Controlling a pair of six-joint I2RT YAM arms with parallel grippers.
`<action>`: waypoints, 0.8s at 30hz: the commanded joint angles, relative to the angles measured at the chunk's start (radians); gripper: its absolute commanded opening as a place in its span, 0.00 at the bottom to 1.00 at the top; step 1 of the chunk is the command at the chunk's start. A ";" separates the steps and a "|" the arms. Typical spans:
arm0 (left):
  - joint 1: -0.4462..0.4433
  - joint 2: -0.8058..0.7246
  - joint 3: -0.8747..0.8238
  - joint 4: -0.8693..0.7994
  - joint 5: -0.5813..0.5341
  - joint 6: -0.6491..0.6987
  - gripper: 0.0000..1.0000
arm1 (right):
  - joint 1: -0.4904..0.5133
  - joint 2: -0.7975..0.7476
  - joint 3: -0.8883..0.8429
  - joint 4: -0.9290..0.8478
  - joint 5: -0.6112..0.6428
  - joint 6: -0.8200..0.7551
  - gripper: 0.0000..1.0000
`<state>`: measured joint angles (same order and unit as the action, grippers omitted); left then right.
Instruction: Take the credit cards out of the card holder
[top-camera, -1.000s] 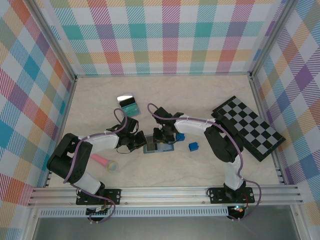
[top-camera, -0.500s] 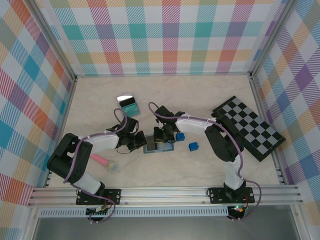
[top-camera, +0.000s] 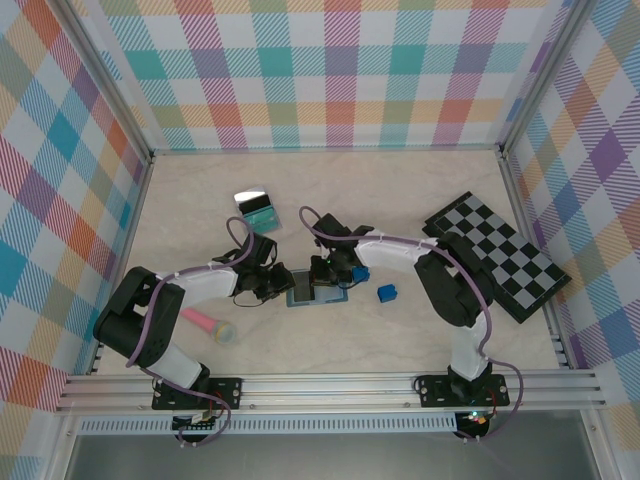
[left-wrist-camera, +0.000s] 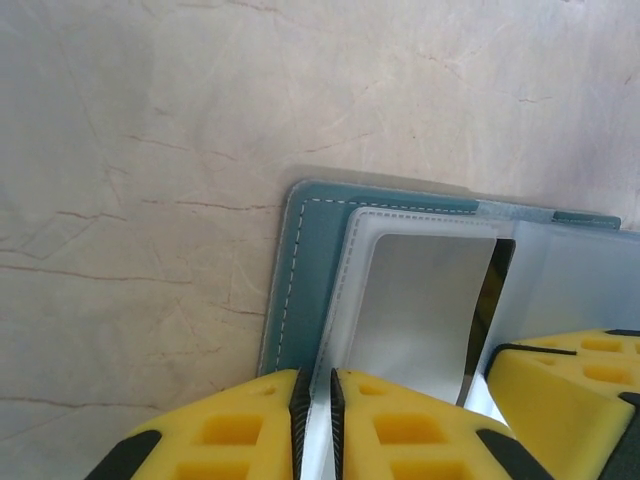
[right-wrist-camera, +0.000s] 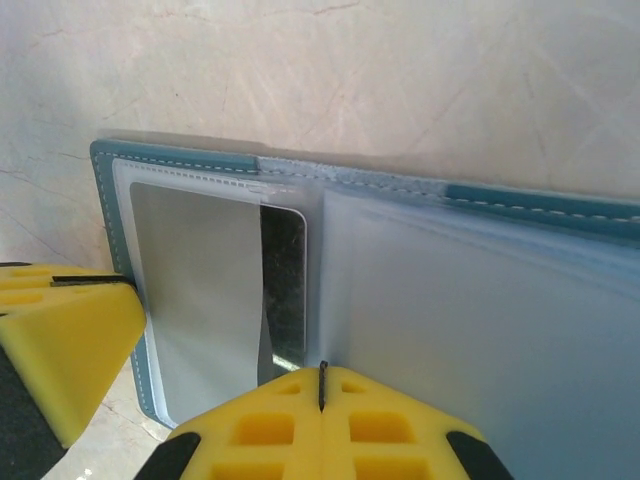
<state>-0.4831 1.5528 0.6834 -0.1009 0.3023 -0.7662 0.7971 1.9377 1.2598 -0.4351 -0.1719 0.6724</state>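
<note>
Roughly midway across the pale marbled tabletop (top-camera: 400, 340), a little toward its near edge, the flat slate-blue folding card holder (top-camera: 318, 297) lies opened out with its clear plastic pockets facing up. The left claw (left-wrist-camera: 315, 400) is at the holder's left end. Its yellow fingers are opening, with a small gap between them, and the rim of the left clear pocket runs into that gap. The right claw (right-wrist-camera: 322, 385) sits over the holder's middle, where the two pockets meet, fingers pressed together; whether anything thin is caught between them I cannot tell. A shiny silver-grey card (right-wrist-camera: 205, 275) sits inside the left pocket, with a dark strip along its right side. Toward the far-left corner, well apart from the holder, a teal-green card (top-camera: 264, 214) lies flat with a shiny grey rectangular piece (top-camera: 249, 198) touching its far side. Two bright blue cubes (top-camera: 386, 293) rest just right of the holder. A black-and-grey checkerboard (top-camera: 495, 255) lies by the right edge, and a pink stick-like object with a pale tip (top-camera: 205, 323) lies toward the near-left corner.
</note>
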 joint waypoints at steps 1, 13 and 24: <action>-0.005 -0.013 -0.013 -0.051 -0.041 -0.006 0.17 | -0.001 -0.033 -0.020 -0.009 0.041 -0.010 0.00; -0.005 0.012 -0.017 -0.052 -0.044 -0.008 0.06 | -0.002 0.022 0.008 0.032 -0.069 0.012 0.20; -0.006 0.018 -0.023 -0.051 -0.042 -0.006 0.05 | -0.002 0.059 0.023 0.057 -0.128 0.012 0.21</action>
<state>-0.4831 1.5532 0.6834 -0.1062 0.2951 -0.7704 0.7933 1.9690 1.2625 -0.3985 -0.2512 0.6762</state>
